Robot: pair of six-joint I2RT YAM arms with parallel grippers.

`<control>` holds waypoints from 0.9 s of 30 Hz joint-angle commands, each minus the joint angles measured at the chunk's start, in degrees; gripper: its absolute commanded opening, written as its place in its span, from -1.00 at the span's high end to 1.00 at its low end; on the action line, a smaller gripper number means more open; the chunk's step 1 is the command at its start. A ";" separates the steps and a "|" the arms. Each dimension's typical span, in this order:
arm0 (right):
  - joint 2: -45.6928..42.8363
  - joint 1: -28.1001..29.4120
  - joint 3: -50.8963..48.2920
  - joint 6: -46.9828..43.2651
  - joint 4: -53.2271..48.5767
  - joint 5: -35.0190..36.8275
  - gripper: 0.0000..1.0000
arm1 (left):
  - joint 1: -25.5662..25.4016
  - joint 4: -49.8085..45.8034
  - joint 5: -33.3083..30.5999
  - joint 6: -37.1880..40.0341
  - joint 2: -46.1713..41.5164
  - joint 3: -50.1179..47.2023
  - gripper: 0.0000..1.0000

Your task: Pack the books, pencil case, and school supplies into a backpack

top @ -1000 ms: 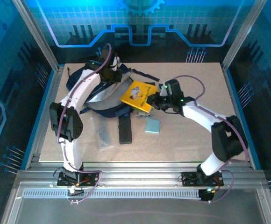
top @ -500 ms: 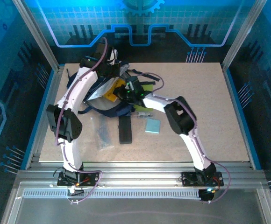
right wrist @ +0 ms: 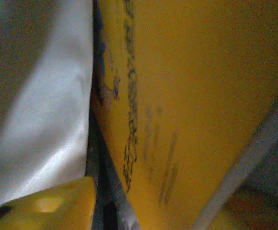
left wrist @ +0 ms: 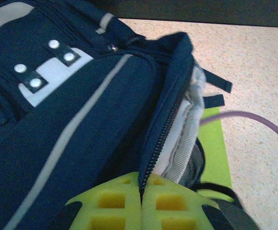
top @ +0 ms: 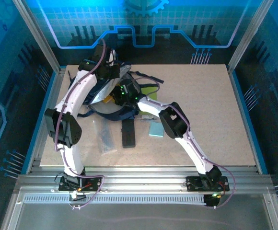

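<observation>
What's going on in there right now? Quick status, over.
Left gripper shut on the backpack at its opening edge. Right gripper inside it beside yellow book, jaws unclear. Pencil case on the table, unpacked. Nothing seen blocking.

The right gripper (top: 119, 96) swings from centre-right to upper left, pushing the yellow book (right wrist: 191, 96) inside the backpack (left wrist: 57, 124), jaws parting.

Robot lab cell: aluminium frame (top: 139, 184), blue-lit panels (top: 81, 24)

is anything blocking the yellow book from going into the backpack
Nothing visible does. The left gripper holds the backpack by its zipper edge, and the yellow book already lies inside against the white lining.
</observation>
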 commanded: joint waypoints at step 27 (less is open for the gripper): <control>-39.75 -21.38 -33.80 -58.60 -40.79 -7.62 0.18 | -12.06 21.47 -0.47 -17.04 -22.00 -33.27 -0.15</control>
